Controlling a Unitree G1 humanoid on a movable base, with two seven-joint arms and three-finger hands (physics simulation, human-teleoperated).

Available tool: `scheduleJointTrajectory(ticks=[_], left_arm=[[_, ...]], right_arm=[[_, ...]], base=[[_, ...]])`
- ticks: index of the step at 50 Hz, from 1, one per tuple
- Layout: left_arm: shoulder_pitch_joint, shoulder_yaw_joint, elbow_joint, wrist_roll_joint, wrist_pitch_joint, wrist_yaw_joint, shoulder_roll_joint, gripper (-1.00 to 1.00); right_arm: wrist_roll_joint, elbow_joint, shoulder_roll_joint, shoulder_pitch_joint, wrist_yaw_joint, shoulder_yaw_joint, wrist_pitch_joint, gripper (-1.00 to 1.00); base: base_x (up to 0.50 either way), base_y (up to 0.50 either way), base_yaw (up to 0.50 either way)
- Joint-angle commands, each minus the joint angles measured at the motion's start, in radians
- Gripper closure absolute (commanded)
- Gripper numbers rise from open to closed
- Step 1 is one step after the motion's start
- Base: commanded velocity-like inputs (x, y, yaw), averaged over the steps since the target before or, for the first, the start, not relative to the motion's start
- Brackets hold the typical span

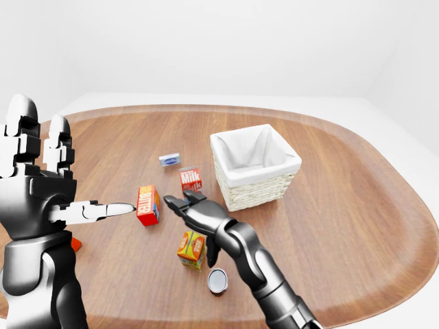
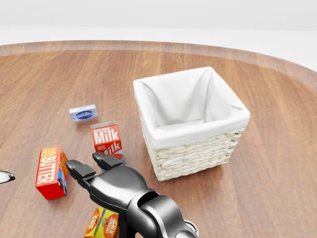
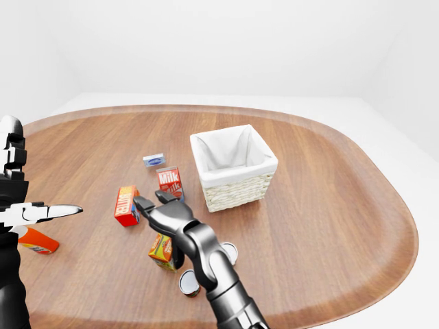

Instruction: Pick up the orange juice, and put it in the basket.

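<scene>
The orange juice [image 2: 104, 224] is a small orange carton standing at the bottom edge of the head view, partly cut off and partly hidden by my right arm. My right hand [image 2: 96, 173] hovers just above it, open, with its fingers stretched toward the milk carton [image 2: 107, 139] and its thumb hanging beside the juice. The white-lined wicker basket [image 2: 198, 148] stands to the right of the hand and holds nothing. In the left-eye view my left hand [image 1: 65, 178] is raised at the left, open and holding nothing.
A red butter box [image 2: 51, 171] stands left of the right hand. A small blue-and-white box [image 2: 83, 113] lies above the milk. Two round cans [image 3: 186, 282] [image 3: 230, 250] sit near my right forearm. An orange bottle [image 3: 34, 240] lies at the far left.
</scene>
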Motion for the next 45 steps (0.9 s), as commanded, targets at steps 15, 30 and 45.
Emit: scheduleJointTrajectory(ticks=[15, 30, 45], left_arm=[[0.0, 0.0, 0.0, 0.0, 0.0, 0.0, 0.0, -1.0], [0.0, 0.0, 0.0, 0.0, 0.0, 0.0, 0.0, -1.0], [0.0, 0.0, 0.0, 0.0, 0.0, 0.0, 0.0, -1.0]], right_arm=[[-0.029, 0.12, 0.038, -0.04, -0.061, 0.003, 0.0, -1.0], [-0.039, 0.193, 0.071, -0.053, -0.109, 0.017, 0.0, -1.0], [-0.044, 0.256, 0.094, -0.044, -0.167, 0.035, 0.0, -1.0]], base=[[0.0, 0.0, 0.0], [0.0, 0.0, 0.0], [0.0, 0.0, 0.0]])
